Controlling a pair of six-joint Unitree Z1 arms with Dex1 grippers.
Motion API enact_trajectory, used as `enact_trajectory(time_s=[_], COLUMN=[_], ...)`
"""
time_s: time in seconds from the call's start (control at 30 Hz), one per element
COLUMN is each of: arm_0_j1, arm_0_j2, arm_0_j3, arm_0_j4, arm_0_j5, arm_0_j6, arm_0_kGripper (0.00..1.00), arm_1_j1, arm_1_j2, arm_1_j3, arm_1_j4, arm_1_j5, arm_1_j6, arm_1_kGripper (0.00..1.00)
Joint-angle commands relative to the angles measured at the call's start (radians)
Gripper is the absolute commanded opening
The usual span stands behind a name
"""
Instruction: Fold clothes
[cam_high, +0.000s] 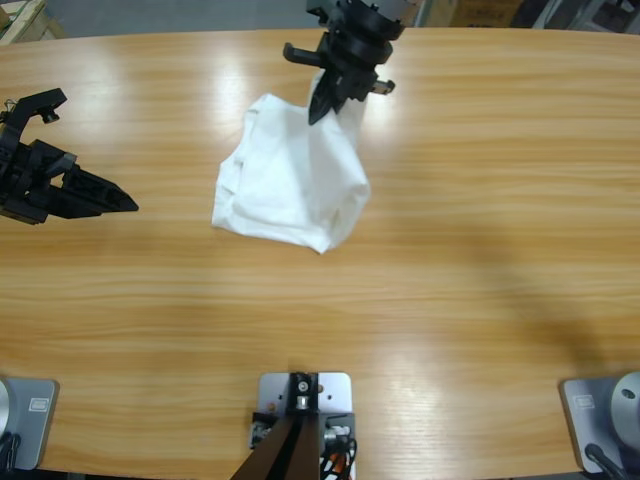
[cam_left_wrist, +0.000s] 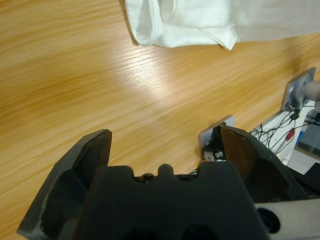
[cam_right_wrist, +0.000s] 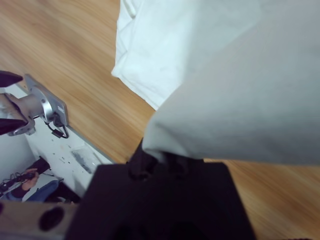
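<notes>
I had the right hand (cam_high: 322, 108) closed on the shirt (cam_high: 295, 180) at its far edge, the cloth pulled up off the counter (cam_high: 450, 300) there and draped over the jaws in the right wrist view. The rest of the shirt (cam_right_wrist: 150, 45) lay folded on the counter near the middle, toward the far side, folds along its left edge. My left hand (cam_high: 120, 203) sat at the left edge, jaws spread wide with nothing between them, well apart from the shirt (cam_left_wrist: 200, 22), pointing toward it.
</notes>
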Motion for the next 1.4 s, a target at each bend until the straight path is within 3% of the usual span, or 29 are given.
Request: enact_trajectory(time_s=[0.03, 0.37, 0.4, 0.43, 0.47, 0.53, 0.57, 0.97, 1.13, 1.23, 1.4], arm_0_j1=[0.013, 0.023, 0.023, 0.024, 0.025, 0.025, 0.025, 0.025, 0.025, 0.025, 0.025], arm_0_j2=[0.021, 0.016, 0.017, 0.017, 0.017, 0.019, 0.019, 0.028, 0.029, 0.031, 0.030], arm_0_j3=[0.025, 0.027, 0.027, 0.027, 0.027, 0.027, 0.027, 0.027, 0.027, 0.025, 0.025], arm_0_j4=[-0.004, -0.004, -0.004, -0.004, -0.004, -0.004, -0.004, -0.004, -0.004, -0.004, -0.004], arm_0_j5=[-0.016, -0.016, -0.016, -0.016, -0.016, -0.016, -0.016, -0.016, -0.016, -0.017, -0.018], arm_0_j6=[0.016, 0.016, 0.017, 0.017, 0.018, 0.020, 0.020, 0.023, 0.024, 0.028, 0.032], arm_0_kGripper=[0.872, 0.872, 0.872, 0.872, 0.872, 0.872, 0.872, 0.872, 0.872, 0.872, 0.872], arm_1_j1=[0.031, 0.069, 0.072, 0.077, 0.081, 0.089, 0.091, 0.095, 0.102, 0.101, 0.102], arm_1_j2=[0.152, 0.213, 0.217, 0.223, 0.228, 0.239, 0.243, 0.229, 0.194, 0.123, -0.106], arm_1_j3=[-0.162, -0.198, -0.204, -0.214, -0.222, -0.242, -0.251, -0.527, -0.599, -0.585, -0.388], arm_1_j4=[0.080, 0.098, 0.099, 0.101, 0.104, 0.110, 0.111, 0.111, 0.111, 0.116, 0.116], arm_1_j5=[-0.004, 0.000, 0.004, 0.007, 0.009, 0.023, 0.032, 0.127, 0.113, 0.025, -0.307], arm_1_j6=[0.015, 0.019, 0.019, 0.019, 0.019, 0.017, 0.015, 0.067, 0.065, 0.040, -0.052], arm_1_kGripper=[0.000, 0.000, 0.152, 0.562, 0.729, 0.933, 0.975, 1.000, 1.000, 1.000, 1.000])
